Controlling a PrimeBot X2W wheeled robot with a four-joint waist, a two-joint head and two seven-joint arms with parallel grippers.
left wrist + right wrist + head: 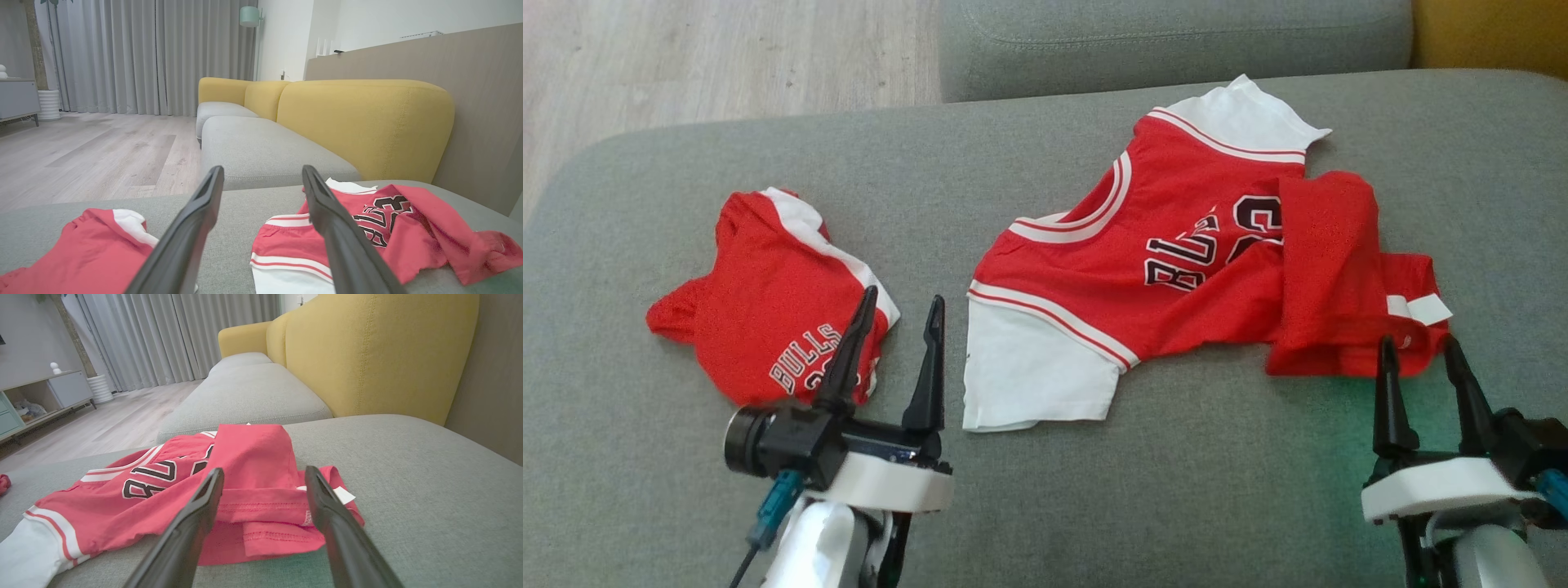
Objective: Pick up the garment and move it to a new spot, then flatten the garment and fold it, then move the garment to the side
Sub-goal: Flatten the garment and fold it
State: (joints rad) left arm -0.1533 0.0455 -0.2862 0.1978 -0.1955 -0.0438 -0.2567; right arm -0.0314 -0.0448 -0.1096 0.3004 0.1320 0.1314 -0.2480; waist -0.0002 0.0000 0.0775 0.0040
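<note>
The right gripper [1419,347] is spread wide and empty, its tips just short of the near hem of the red Bulls jersey [1176,245], which lies straight ahead of it on the grey sofa seat [1176,490]. Just past the tips the jersey's lower part is doubled back in a thick flap [1327,269], with a white tag [1419,309] poking out beside it. A pinch here would probably catch several layers, so a pull could drag the whole shirt instead of opening the fold. The soft cushion may also give way, letting the fingers slide over the thin cloth.

The left gripper [905,296], also spread and empty, sits between the jersey's white sleeve [1029,376] and a second red Bulls garment [768,302]. It is close enough to snag the wrong one.
</note>
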